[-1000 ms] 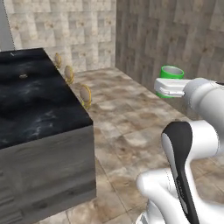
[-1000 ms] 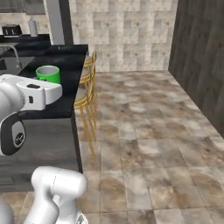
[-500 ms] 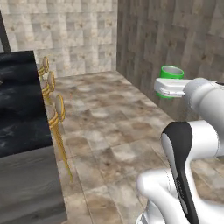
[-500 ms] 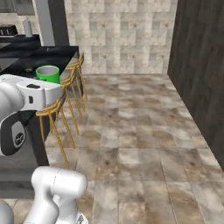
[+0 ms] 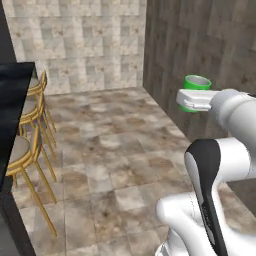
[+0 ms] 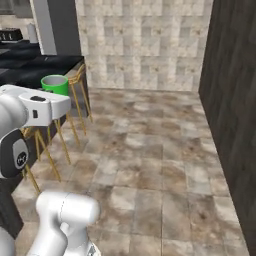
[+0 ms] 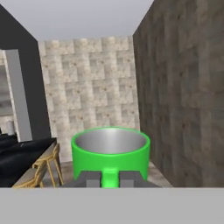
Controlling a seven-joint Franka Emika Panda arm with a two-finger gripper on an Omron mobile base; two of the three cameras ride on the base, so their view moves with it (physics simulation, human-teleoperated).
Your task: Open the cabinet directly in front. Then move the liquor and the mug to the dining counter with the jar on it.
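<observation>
The bright green mug point(image 7: 110, 156) with a pale inside is held upright in the air, its handle pinched between my gripper's point(image 7: 109, 179) two dark fingers, which are shut on it. In the left base view the mug point(image 5: 196, 86) sits behind the white hand point(image 5: 192, 99) in front of a dark wall. From the right base the mug point(image 6: 55, 84) hangs beside the black dining counter point(image 6: 30, 65) with its yellow stools point(image 6: 75, 95). The liquor, the jar and the cabinet are out of view.
A dark wood-grain wall point(image 5: 210, 55) runs along the right, close to the hand. Open tiled floor point(image 6: 145, 150) lies ahead, ending at a beige stone wall point(image 7: 87, 87). Yellow-framed stools point(image 5: 27, 125) line the counter's edge point(image 5: 12, 95) on the left.
Both base views have swung, so the black counter and stools slid left and the dark wall stayed on the right. The mug stays gripped at the same height.
</observation>
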